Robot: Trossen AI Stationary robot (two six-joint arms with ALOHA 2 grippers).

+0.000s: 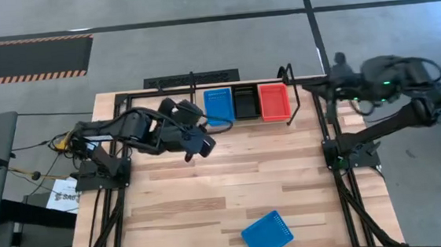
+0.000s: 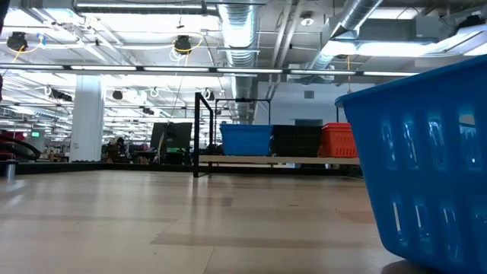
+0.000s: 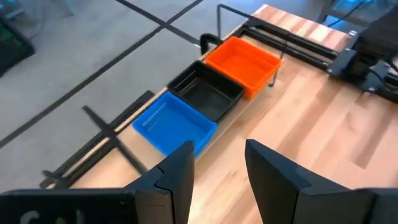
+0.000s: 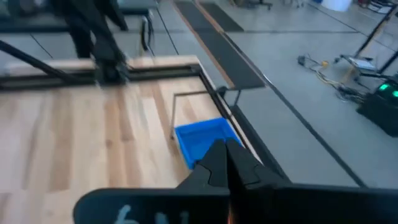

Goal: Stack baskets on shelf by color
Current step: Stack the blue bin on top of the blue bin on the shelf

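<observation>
On the shelf [image 1: 291, 102] at the table's far edge, a blue basket [image 1: 217, 105], a black basket [image 1: 246, 102] and a red-orange basket [image 1: 274, 101] stand side by side on their bottoms. One more blue basket [image 1: 267, 235] lies on the tabletop near the front edge, close to the low camera [image 2: 426, 167]. My left gripper [image 3: 217, 180] hovers open, in front of the shelf's blue basket [image 3: 174, 124], with nothing between its fingers. Raised at the table's far right, my right gripper [image 4: 227, 155] is shut and holds nothing.
Black frame rods run along the table's left and right sides [image 1: 345, 200]. The shelf's upright end loops [image 1: 286, 75] rise beside the blue and red-orange baskets. Bare planks lie between the shelf and the loose blue basket.
</observation>
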